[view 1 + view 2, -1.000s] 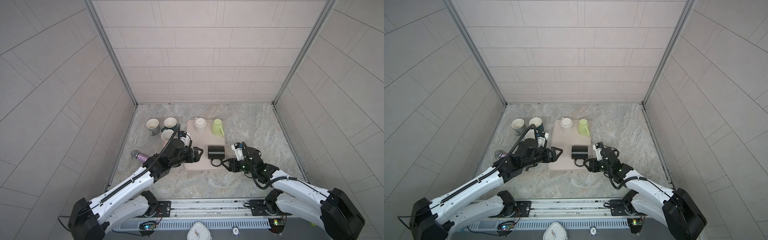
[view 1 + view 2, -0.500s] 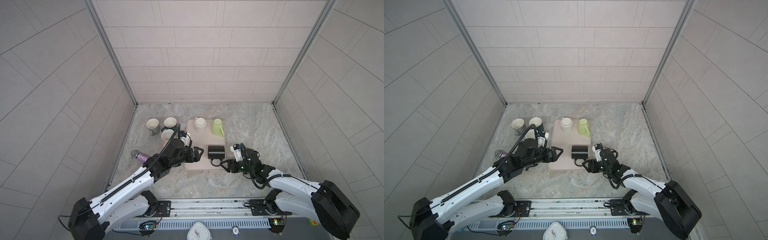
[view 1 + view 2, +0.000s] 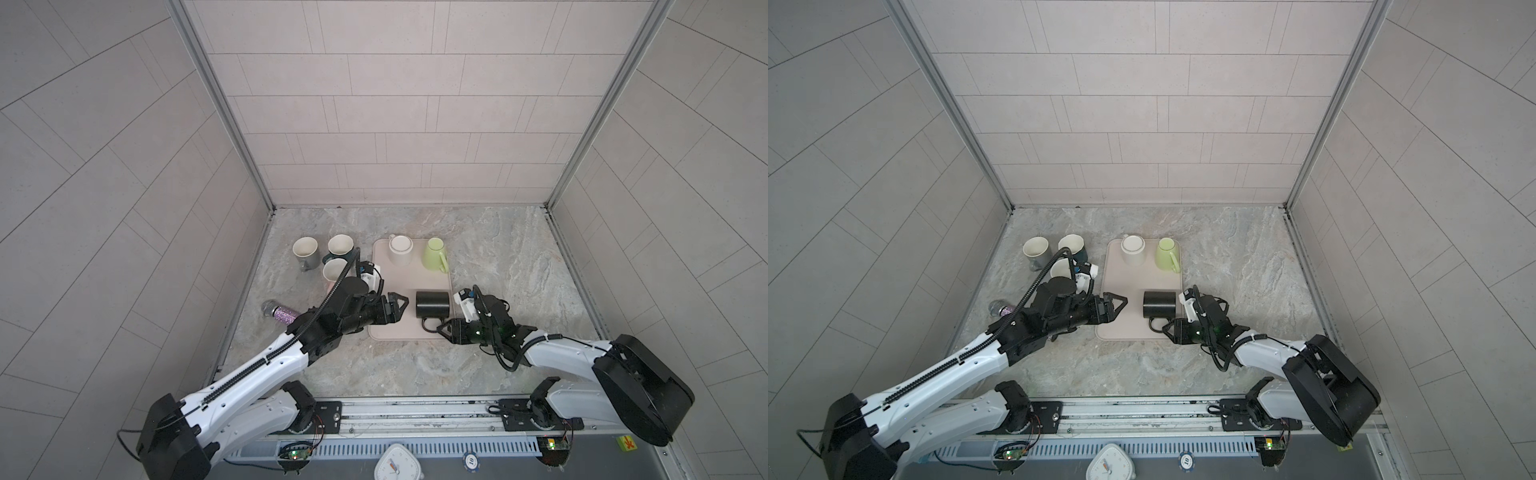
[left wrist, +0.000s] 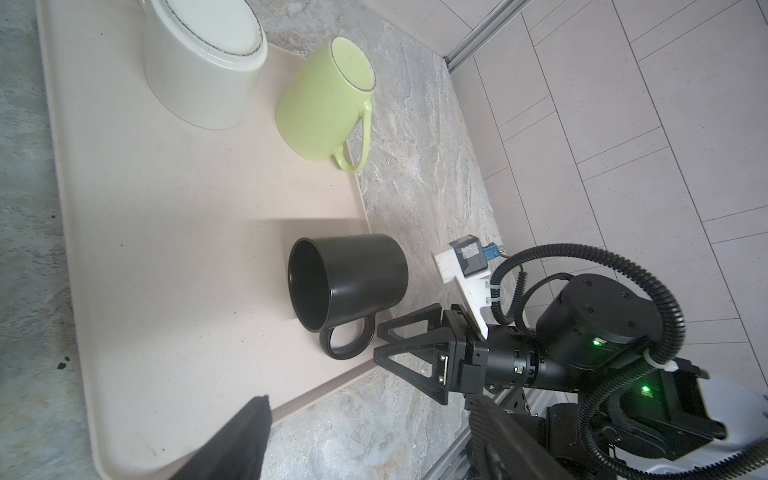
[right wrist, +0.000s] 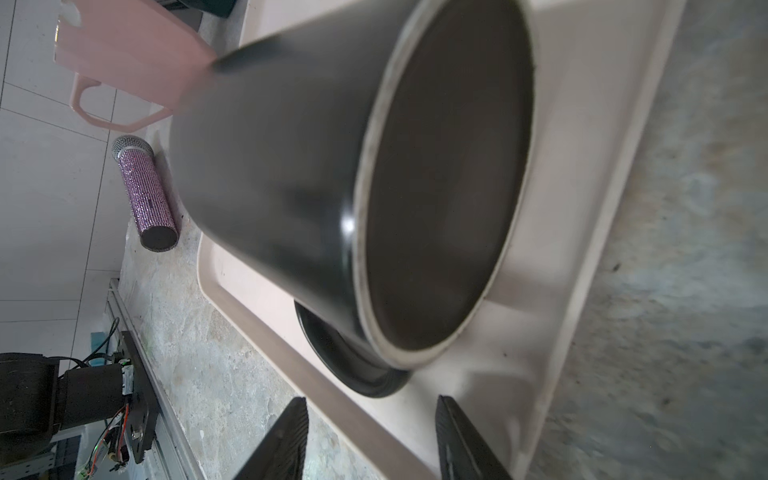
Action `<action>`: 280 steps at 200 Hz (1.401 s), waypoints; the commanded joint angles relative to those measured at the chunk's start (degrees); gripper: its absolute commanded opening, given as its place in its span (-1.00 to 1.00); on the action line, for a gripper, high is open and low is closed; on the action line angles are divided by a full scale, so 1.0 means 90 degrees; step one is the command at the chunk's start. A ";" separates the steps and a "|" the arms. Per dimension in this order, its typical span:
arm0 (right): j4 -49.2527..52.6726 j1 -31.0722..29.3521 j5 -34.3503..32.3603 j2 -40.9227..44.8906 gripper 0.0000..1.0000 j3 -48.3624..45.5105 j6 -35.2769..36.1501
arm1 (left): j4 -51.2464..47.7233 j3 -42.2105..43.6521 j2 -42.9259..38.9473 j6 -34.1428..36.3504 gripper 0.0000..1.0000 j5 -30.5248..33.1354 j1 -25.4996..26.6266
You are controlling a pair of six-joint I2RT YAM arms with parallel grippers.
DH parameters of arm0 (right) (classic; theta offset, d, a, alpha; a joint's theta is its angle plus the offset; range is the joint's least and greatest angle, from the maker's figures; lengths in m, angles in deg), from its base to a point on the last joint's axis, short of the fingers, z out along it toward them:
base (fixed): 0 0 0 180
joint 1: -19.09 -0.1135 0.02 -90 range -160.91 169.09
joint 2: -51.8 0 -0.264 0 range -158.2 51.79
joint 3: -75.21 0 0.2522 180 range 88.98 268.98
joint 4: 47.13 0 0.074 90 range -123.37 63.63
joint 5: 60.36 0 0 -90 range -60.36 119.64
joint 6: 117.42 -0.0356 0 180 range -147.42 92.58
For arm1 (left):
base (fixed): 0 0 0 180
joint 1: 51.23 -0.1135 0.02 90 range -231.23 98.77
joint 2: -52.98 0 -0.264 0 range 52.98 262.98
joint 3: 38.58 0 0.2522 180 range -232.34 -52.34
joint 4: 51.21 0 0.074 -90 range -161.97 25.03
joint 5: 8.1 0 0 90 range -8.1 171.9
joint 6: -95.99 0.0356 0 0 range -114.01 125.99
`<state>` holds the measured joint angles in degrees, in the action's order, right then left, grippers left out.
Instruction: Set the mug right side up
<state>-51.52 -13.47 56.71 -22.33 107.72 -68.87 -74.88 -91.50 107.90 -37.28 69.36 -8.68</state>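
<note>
Standing spread and empty, the jaws of the right gripper (image 4: 376, 341) are seen just beside the handle (image 4: 325, 343) of the mug (image 3: 432, 304); the mug is laid sideways on the tray (image 3: 395, 332); the left gripper (image 3: 404, 306) is spread near its mouth.

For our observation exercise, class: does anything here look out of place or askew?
The black mug lies on its side on the tray. A glittery purple microphone lies on the table, unrelated to the task.

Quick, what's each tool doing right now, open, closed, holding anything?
Left tool: open, holding nothing.
Right tool: open, holding nothing, tips by the handle of the black mug.
</note>
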 commanded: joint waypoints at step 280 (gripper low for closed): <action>-0.4048 0.0065 0.0261 -0.2194 -0.51 -0.0274 -0.0489 | -0.0016 -0.0098 0.0457 0.0059 0.62 -0.0020 0.0012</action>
<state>-85.24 -13.09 59.64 -42.20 105.93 -72.91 -75.12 -91.28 111.88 -37.23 69.30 -8.68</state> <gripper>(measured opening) 0.246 0.811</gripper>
